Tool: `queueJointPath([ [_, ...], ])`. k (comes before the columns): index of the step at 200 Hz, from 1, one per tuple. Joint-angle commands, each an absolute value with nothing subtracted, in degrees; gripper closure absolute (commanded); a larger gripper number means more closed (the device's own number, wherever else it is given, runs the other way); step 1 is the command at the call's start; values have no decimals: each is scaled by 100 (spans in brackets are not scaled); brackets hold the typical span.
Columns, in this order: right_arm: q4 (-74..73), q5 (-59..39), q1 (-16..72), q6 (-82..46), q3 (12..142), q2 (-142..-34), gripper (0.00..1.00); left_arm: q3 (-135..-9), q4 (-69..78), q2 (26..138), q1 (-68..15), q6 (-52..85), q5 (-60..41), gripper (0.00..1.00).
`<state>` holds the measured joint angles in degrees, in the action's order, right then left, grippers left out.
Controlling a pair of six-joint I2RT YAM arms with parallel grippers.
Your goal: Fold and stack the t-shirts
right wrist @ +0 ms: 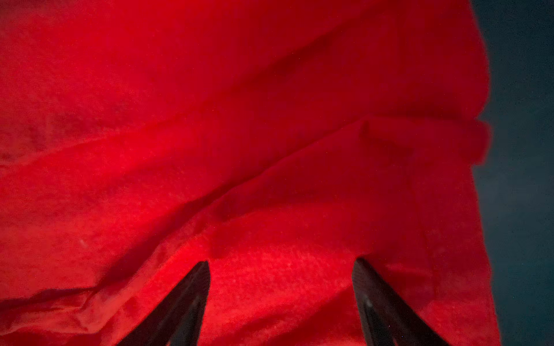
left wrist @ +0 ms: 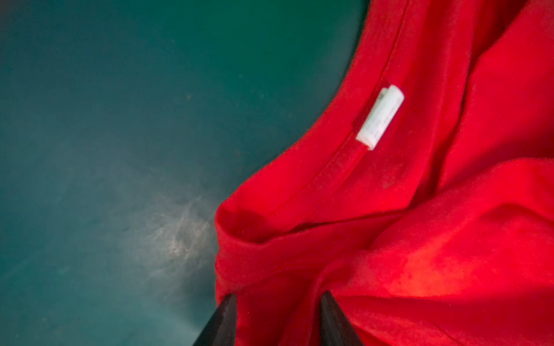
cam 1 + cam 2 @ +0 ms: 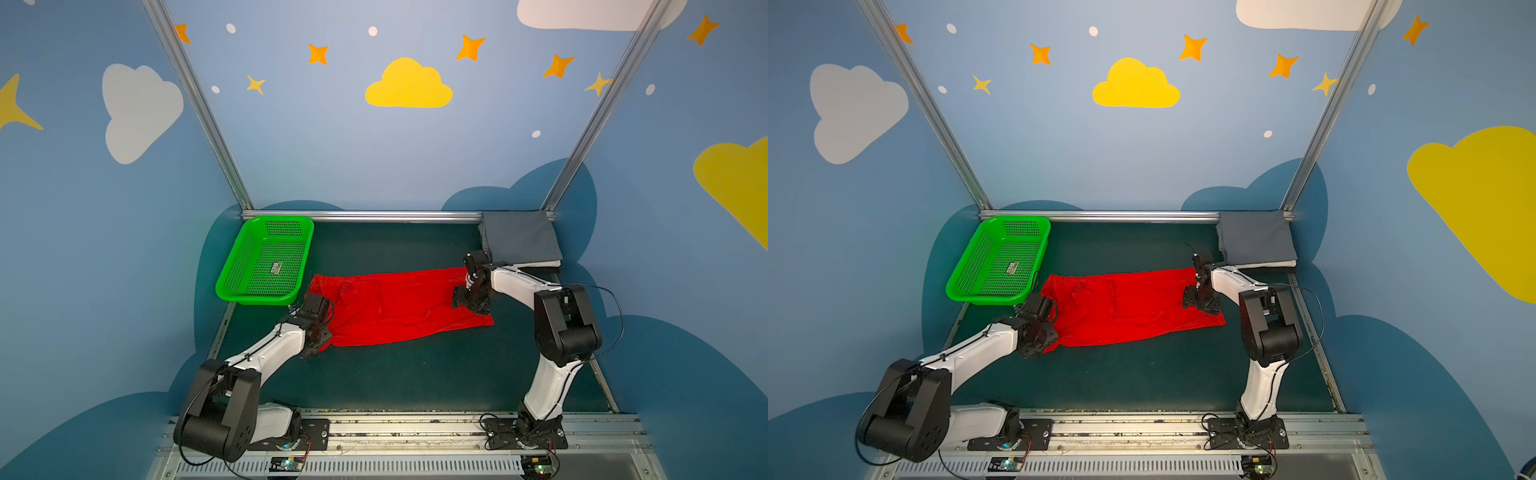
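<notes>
The red t-shirt (image 3: 399,307) lies across the middle of the dark green desk (image 3: 395,374), drawn out into a long, creased band that runs left to right, with its near edge slanting. In both top views it reads only as bright red cloth with soft ridges (image 3: 1125,307). The left wrist view alone shows the stitched collar band and a small white neck label (image 2: 380,117) sewn into it. The print on the label is too blurred to read. The right wrist view alone shows the other end close up, with deep red folds and a rolled side edge beside the desk.

The left claw (image 2: 278,317) is at the shirt's left end. Its fingers stand partly apart, and bunched cloth lies in the gap. The right claw (image 1: 281,299) is over the right end, its fingers spread wide above the cloth and gripping nothing.

In the far right corner of the desk, against the metal rail, sits the stack of folded shirts. A grey shirt (image 3: 519,239) is on top, the edge of a white shirt (image 3: 540,264) shows beneath it, and there is a dark strip under that.

A green perforated basket (image 3: 245,257) stands in the far left corner, just beside the shirt's collar end. A small sticker (image 3: 276,268) lies on its floor, too small to read.
</notes>
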<state>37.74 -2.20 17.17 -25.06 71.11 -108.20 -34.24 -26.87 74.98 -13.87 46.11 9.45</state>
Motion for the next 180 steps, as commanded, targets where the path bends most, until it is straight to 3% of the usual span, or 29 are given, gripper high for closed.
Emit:
queueJointPath([
  [1,3946,-105,1636,-2520,7038,-11134,23,-3349,-2887,7432,-1350,4614,1058,52],
  [24,3972,-122,1637,-2532,7072,-11160,22,-3284,-2917,7328,-1349,4671,1134,47],
  [54,3991,-132,1636,-2549,7087,-11168,23,-3141,-2751,7136,-1339,4797,997,47],
  [94,3992,-132,1634,-2560,7104,-11176,23,-3053,-2575,7148,-1340,4816,932,64],
  [128,3990,-140,1633,-2566,7105,-11175,23,-3152,-2345,7495,-1337,4792,750,66],
  [163,4001,-130,1618,-2540,7124,-11194,23,-3479,-2725,7678,-1306,4573,952,89],
  [180,4023,-176,1613,-2462,7146,-11208,23,-3596,-2983,7509,-1250,4397,1181,90],
])
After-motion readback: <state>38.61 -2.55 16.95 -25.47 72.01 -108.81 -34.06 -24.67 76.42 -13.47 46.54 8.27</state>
